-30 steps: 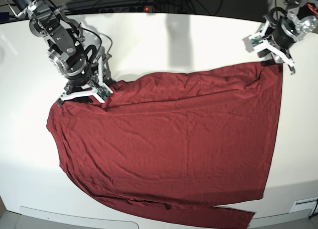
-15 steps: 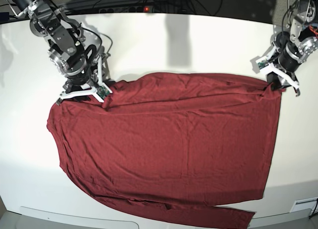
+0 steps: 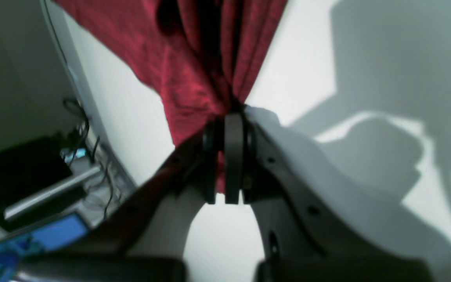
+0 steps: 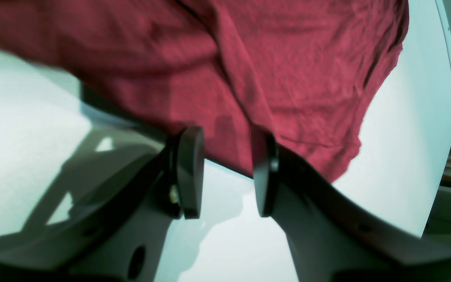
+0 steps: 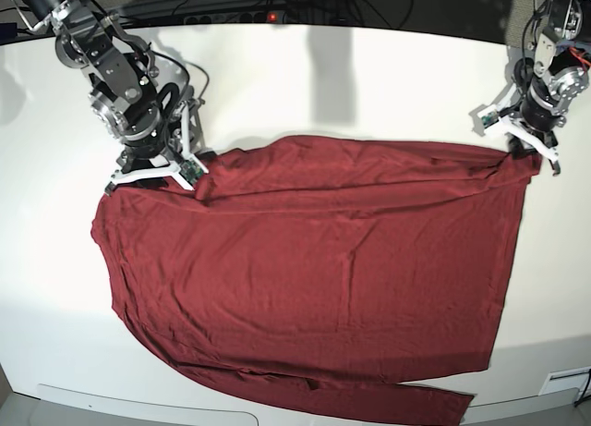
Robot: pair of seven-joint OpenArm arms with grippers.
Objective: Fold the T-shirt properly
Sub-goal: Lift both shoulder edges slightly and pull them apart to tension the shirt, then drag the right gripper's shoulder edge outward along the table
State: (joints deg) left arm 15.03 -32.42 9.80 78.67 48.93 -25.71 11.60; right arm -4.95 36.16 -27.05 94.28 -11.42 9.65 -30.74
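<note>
In the left wrist view, we see the left gripper with its dark pads pressed together on a gathered bunch of the T-shirt. The maroon cloth fans upward from the pinch in deep pleats, and a sliver of it shows below, between the pads. Behind lies the white table, crossed by hard shadows. At the left edge, past the table's rim, we make out blurred cables and a blue patch, too soft to name.

In the right wrist view, we find the right gripper with its two fingers spread apart. The T-shirt fills the upper part of the frame, wrinkled, its edge running across just behind the fingertips. Cloth shows through the gap between them, but we cannot tell whether either finger touches it. The table is bare white below and to the right.

In the base view, we see the T-shirt spread wide over the middle of the table, with a strip trailing toward the near edge at lower right. The left gripper pinches the shirt's far right corner, pulling it to a point. The right gripper stands at the shirt's far left edge, its fingertips over the cloth.
</note>
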